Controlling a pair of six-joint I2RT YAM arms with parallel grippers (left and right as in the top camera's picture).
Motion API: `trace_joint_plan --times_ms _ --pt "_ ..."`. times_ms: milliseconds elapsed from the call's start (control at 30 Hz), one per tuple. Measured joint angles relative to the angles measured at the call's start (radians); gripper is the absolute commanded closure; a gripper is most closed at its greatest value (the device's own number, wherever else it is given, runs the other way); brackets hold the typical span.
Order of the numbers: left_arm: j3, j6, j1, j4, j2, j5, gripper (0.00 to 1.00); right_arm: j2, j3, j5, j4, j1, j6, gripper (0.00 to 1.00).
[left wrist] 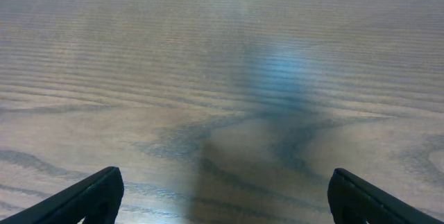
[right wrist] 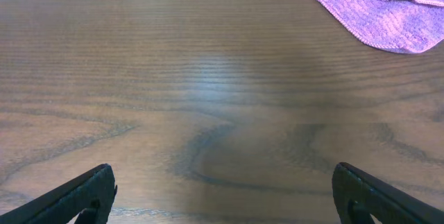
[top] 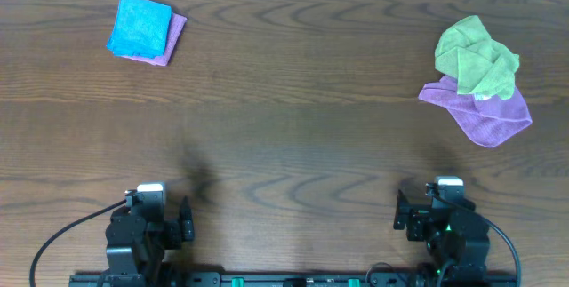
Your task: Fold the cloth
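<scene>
A crumpled lime-green cloth (top: pixel 474 54) lies at the far right of the table, heaped on a purple cloth (top: pixel 484 114). The green heap shows two slightly different green shades, and I cannot tell whether it is one cloth or two. My left gripper (top: pixel 160 205) sits at the near left edge, open and empty over bare wood (left wrist: pixel 225 182). My right gripper (top: pixel 433 200) sits at the near right edge, open and empty (right wrist: pixel 225 179), well short of the heap. The right wrist view shows only the purple cloth's near edge (right wrist: pixel 374 9); the green cloth is out of that view.
A folded blue cloth (top: pixel 140 25) lies on a pink-purple one (top: pixel 175 38) at the far left. The brown wooden table (top: pixel 284 127) spans the whole view. A black rail (top: pixel 284 280) runs along the near edge between the arm bases.
</scene>
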Motion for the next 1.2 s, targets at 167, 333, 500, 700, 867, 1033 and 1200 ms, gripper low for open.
trace_joint_plan --times_ms 167,333,500,700,867,1033,1200 --pt "0.0 0.0 0.0 0.0 0.0 0.0 0.05 0.0 0.0 0.0 0.0 0.0 0.0 0.01" --pt "0.0 0.0 0.0 0.0 0.0 0.0 0.05 0.0 0.0 0.0 0.0 0.0 0.0 0.01" --pt "0.0 0.0 0.0 0.0 0.0 0.0 0.05 0.0 0.0 0.0 0.0 0.0 0.0 0.01" --pt "0.0 0.0 0.0 0.0 0.0 0.0 0.05 0.0 0.0 0.0 0.0 0.0 0.0 0.01" --pt "0.0 0.0 0.0 0.0 0.0 0.0 0.05 0.0 0.0 0.007 0.004 0.0 0.0 0.01" --pt "0.0 0.0 0.0 0.0 0.0 0.0 0.05 0.032 0.002 0.015 0.043 -0.008 0.042 0.01" --pt "-0.001 0.0 0.0 0.001 -0.002 0.0 0.05 0.256 0.104 0.02 0.09 -0.043 0.143 0.01"
